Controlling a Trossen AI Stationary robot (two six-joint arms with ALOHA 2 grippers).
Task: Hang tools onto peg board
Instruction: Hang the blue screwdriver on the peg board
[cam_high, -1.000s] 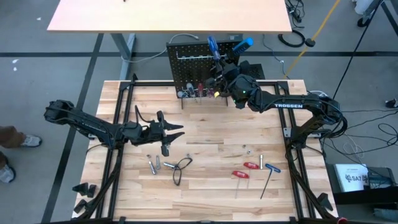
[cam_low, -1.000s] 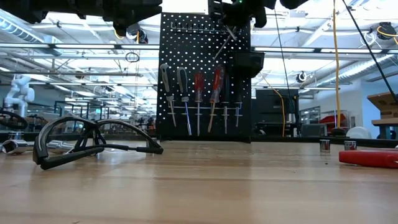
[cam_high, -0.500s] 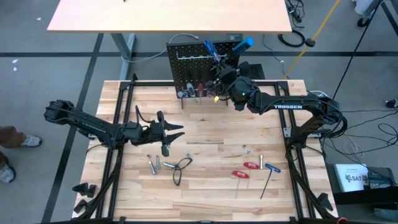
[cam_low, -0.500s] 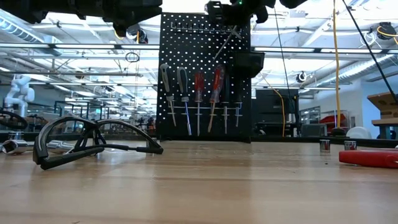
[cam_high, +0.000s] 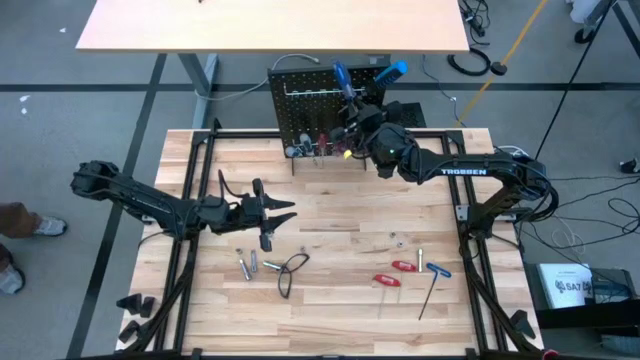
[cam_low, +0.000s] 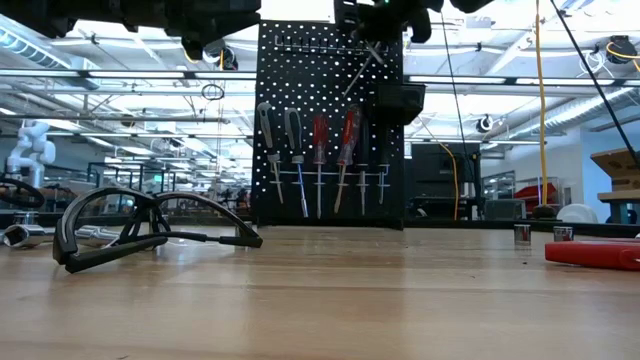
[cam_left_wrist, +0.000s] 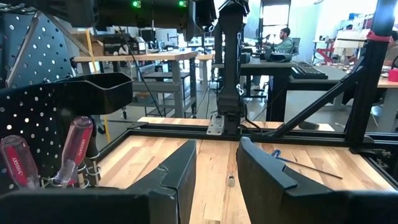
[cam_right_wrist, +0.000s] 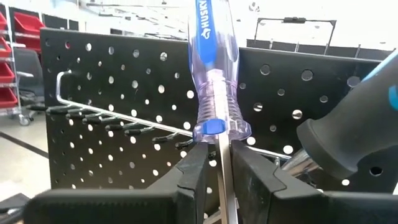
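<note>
Holding a clear-handled blue screwdriver (cam_right_wrist: 214, 74) by its thin metal shaft, the right gripper (cam_high: 352, 125) sits up at the top of the upright black perforated peg board (cam_high: 300, 95), jaws closed narrow on the shaft just under the handle collar, handle pointing up. Over the last second the gripper has wandered a little along the board's upper edge, toward the middle and back again, without dropping; from the low view the tool still hangs slanted above the row of screwdrivers already hung (cam_low: 320, 160). Reads as hunting for alignment with the long wire hook rail (cam_right_wrist: 118, 121), not yet seated. A second blue-gripped tool (cam_right_wrist: 354, 134) sits just beside on the board, so the slot is crowded. The left gripper (cam_high: 278, 210) waits well above the tan wooden tabletop (cam_high: 340, 300), fingers partly apart and empty, unchanged. Left to hang on the table: black-framed safety glasses (cam_high: 291, 268), small silver bits (cam_high: 248, 265), two red-handled drivers (cam_high: 395, 274), blue-handled hex key (cam_high: 435, 285).
</note>
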